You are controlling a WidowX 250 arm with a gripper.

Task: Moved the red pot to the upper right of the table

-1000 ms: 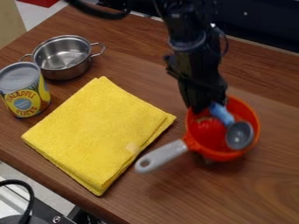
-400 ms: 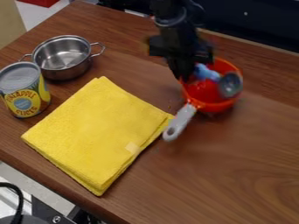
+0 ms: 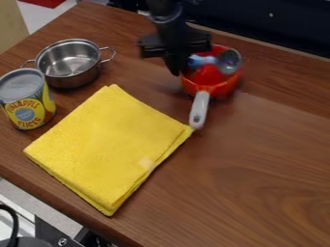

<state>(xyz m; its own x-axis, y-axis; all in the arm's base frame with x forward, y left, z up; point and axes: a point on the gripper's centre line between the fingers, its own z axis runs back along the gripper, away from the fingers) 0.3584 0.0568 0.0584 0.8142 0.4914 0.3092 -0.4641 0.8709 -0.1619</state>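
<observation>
"Location of the red pot (image 3: 213,88)?"

"Upper part of the worktop (image 3: 270,159), slightly right of centre. I judge the task incomplete: more travel leftward is called for."

"Condition of the pincer (image 3: 179,72)?"

"At the pot's left side. As far as the dark arm (image 3: 169,29) allows a finding, it is pinching the wall there. Probable reason: a thin edge gives a sure purchase and leaves the grey handle (image 3: 199,108) free."

"Handle position?"

"Towards the bottom of the view, its end beside the corner of the yellow cloth (image 3: 106,149). Whether they touch, I cannot determine. Swinging it leftward could drag the cloth."

"Contents?"

"One blue-and-grey utensil (image 3: 228,60), leaning at the far rim, presumably left inside to travel along. An off-centre hold could let the pot tilt and shed it."

"Other items?"

"Steel pot (image 3: 69,72) and tin (image 3: 26,108) stand side by side at the left, well apart from the red pot; that placing leaves room for a leftward route."

"Markings?"

"The tin bears a yellow printed label with large lettering, facing the camera. Wording is omitted from this record. I note no other label."
</observation>
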